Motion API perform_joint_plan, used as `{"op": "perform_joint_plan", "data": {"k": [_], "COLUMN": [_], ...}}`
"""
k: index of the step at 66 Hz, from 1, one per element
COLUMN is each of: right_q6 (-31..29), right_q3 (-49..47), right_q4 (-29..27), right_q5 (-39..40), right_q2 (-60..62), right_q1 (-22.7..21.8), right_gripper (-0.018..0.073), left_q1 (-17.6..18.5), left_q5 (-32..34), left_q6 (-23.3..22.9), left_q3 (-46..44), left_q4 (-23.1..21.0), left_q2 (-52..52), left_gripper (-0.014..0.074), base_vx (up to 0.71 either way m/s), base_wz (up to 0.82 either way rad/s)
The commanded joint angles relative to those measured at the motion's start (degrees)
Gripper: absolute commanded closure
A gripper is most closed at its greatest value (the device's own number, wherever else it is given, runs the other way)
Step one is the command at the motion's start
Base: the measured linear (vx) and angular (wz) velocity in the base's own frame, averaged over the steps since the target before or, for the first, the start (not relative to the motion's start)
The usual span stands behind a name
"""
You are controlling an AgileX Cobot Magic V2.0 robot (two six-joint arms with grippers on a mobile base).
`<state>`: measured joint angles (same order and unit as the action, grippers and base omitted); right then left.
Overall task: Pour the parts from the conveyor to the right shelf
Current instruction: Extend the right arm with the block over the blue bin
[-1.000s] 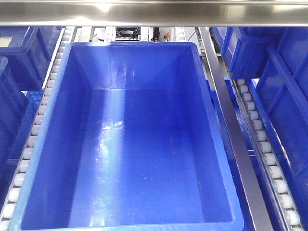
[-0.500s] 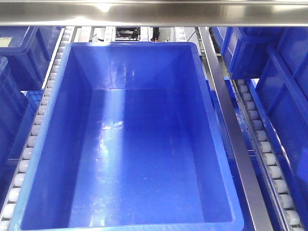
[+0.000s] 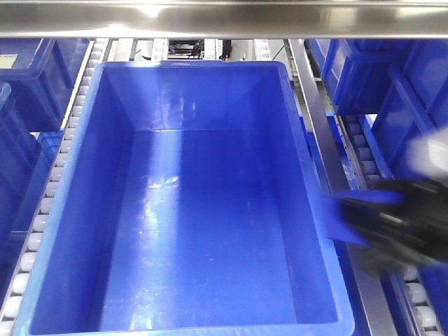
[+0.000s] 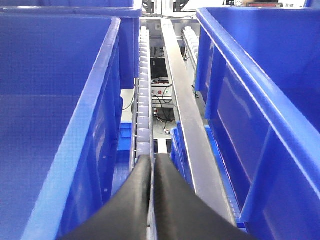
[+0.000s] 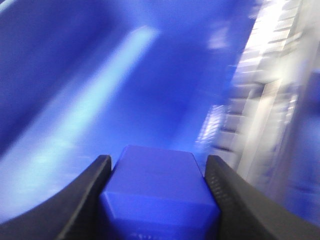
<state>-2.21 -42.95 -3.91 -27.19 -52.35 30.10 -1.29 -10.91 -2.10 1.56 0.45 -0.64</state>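
**Ana:** Fingers of the right gripper were clamped on a blue part, one dark finger pressed against each side of the block. The right wrist view was blurred, but the grip itself was plain.

**Ben:** And where was that from the front?

**Ana:** In the front view the right gripper was a dark smear at about four o'clock, with a patch of blue at its tip. It was just at the right rim of the big blue bin, over the steel rail beside it. Whether it touched the rim I couldn't tell, the blur was too heavy.

**Ben:** The left one?

**Ana:** The left gripper had its two black fingers pressed together, nothing between them. It pointed toward twelve o'clock along a roller rail, in the gap between two blue bins, one at nine o'clock and one at three o'clock.

**Ben:** Anything in the big bin?

**Ana:** Only its glossy floor with light streaks showed. White rollers ran along its left side, and more blue bins sat at two o'clock.
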Motion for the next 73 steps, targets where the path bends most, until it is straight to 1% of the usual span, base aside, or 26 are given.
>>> {"op": "perform_joint_plan", "data": {"k": [1, 14, 20, 26, 38, 46, 55, 73], "right_q6": [1.33, 1.41, 1.68, 2.86, 2.66, 2.74, 3.93, 4.07], "right_q3": [-5.84, -14.86, -19.22, -24.43, -35.01, -41.33, -46.75, -52.65], "right_q4": [0.74, -0.11, -0.39, -1.23, -2.04, -1.92, -1.81, -1.39], "right_q5": [4.96, 4.76, 3.48, -0.23, -9.24, -13.49, -16.17, -21.79], "right_q2": [-6.64, -21.99, -28.13, -33.99, -44.83, -50.07, -55.34, -63.07], "right_q1": [2.16, 5.26, 5.86, 5.86, 5.86, 5.86, 5.86, 5.86], "right_gripper": [0.0561, 0.0561, 0.0561, 0.0561, 0.0561, 0.0561, 0.0561, 0.0559], "left_q1": [-0.16, -0.16, -0.16, -0.16, -0.16, -0.16, -0.16, -0.16], "left_q5": [4.10, 4.10, 4.10, 4.10, 4.10, 4.10, 4.10, 4.10], "left_q6": [-0.49, -0.49, -0.49, -0.49, -0.49, -0.49, -0.49, -0.49], "left_q3": [-1.10, -1.10, -1.10, -1.10, -1.10, -1.10, -1.10, -1.10], "left_q4": [-0.45, -0.45, -0.45, -0.45, -0.45, -0.45, -0.45, -0.45], "left_q2": [-0.68, -0.68, -0.68, -0.68, -0.68, -0.68, -0.68, -0.68], "left_gripper": [0.0603, 0.0603, 0.0603, 0.0603, 0.0603, 0.0603, 0.0603, 0.0603], "base_vx": [0.00, 0.00, 0.00, 0.00, 0.00, 0.00, 0.00, 0.00], "base_wz": [0.00, 0.00, 0.00, 0.00, 0.00, 0.00, 0.00, 0.00]}}
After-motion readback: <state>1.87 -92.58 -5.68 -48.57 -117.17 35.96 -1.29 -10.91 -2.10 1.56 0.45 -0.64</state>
